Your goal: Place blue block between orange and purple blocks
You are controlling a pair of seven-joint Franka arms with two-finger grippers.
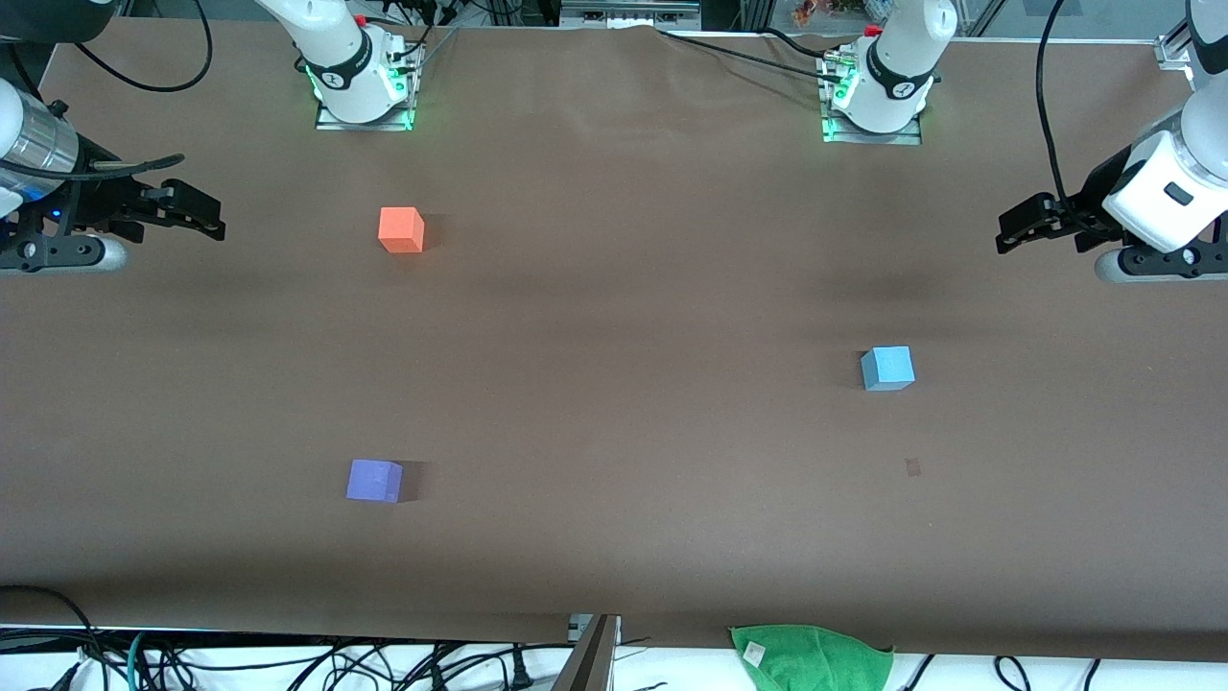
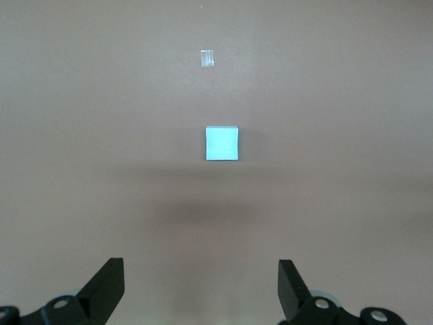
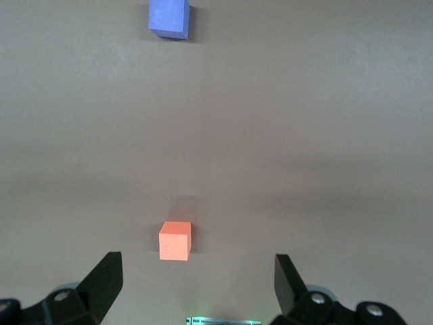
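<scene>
The sky-blue block [image 1: 887, 369] sits on the brown table toward the left arm's end; it also shows in the left wrist view [image 2: 222, 143]. The orange block [image 1: 401, 230] sits toward the right arm's end, near the robots' bases, and shows in the right wrist view [image 3: 175, 241]. The purple block [image 1: 374, 481] sits nearer the front camera than the orange one, and shows in the right wrist view [image 3: 168, 18]. My left gripper [image 1: 1007, 233] is open and empty, raised at the left arm's end of the table [image 2: 201, 288]. My right gripper [image 1: 213, 219] is open and empty, raised at the right arm's end [image 3: 198, 284].
A green cloth [image 1: 814, 655] lies at the table's front edge. A small dark mark [image 1: 912, 467] is on the table nearer the front camera than the blue block. Cables lie along the front edge and by the arm bases.
</scene>
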